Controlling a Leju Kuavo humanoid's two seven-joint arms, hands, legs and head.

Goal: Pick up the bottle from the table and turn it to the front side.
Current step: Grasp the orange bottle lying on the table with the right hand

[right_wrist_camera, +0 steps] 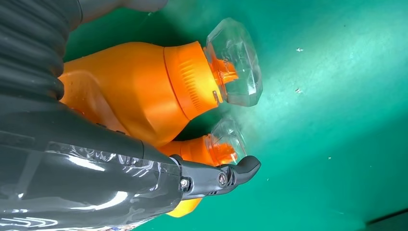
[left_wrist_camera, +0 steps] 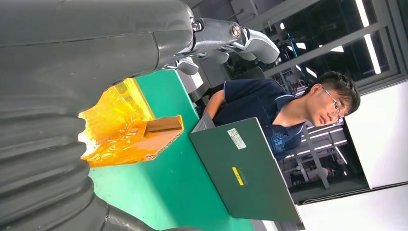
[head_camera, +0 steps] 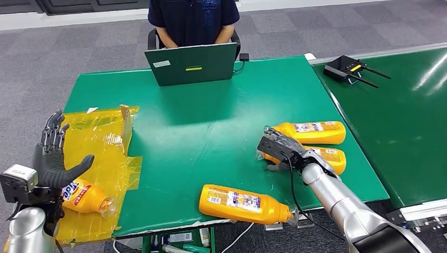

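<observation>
Bottle: lying on the green table, long axis sideways, neck under the right hand; a second bottle lies just behind.
Right hand: fingers draped over the neck end; grasp closure unclear.
Left hand: raised, fingers spread, holding nothing, well apart.

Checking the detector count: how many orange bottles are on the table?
4. One lies on the yellow film under the left hand, bottle; one at the near edge; two side by side at the right: far bottle, near bottle under the right hand.
</observation>
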